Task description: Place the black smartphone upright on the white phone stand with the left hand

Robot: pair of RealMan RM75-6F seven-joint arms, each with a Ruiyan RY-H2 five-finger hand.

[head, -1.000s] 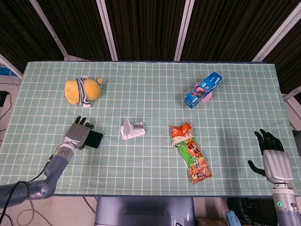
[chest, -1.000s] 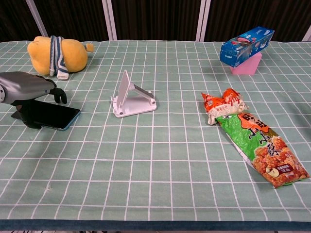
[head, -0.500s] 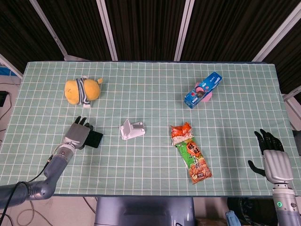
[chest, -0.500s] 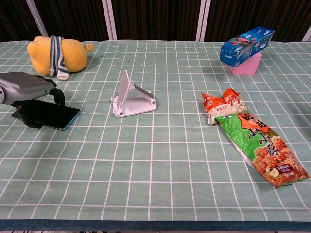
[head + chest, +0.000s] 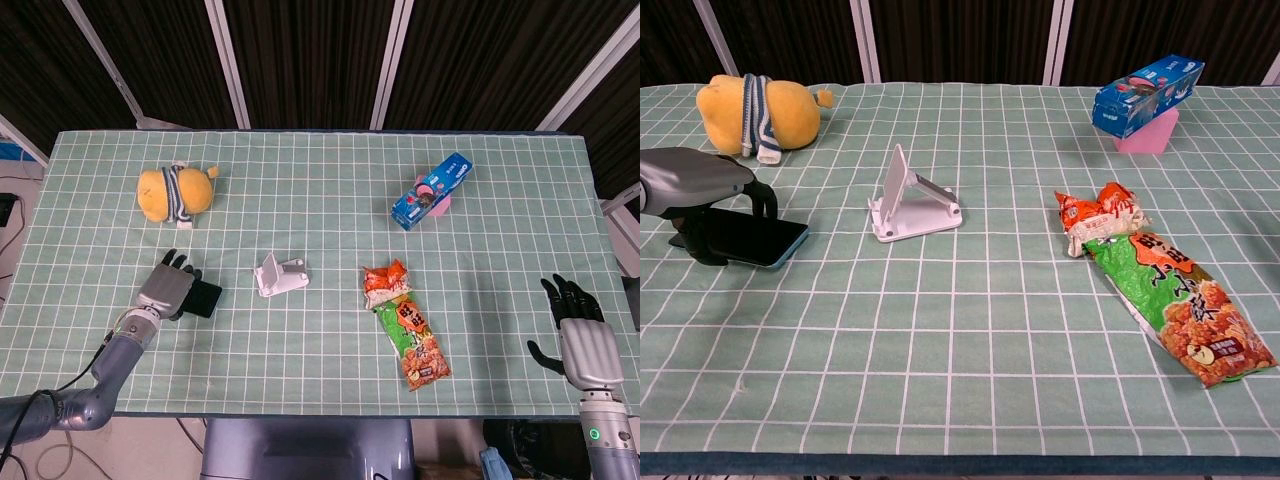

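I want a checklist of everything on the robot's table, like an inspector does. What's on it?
Surface: table under a green cloth with a white grid.
Job's things: black smartphone lying flat near the left edge; white phone stand beside it, bare.
Clutter: yellow plush toy; blue box on a pink block; orange snack bag and green snack bag, touching end to end.
Hands: left hand over the phone, fingers around its edges; right hand above the table near the right edge, fingers apart, holding nothing.
Cables: one along the left forearm.
Surroundings: dark panels behind.
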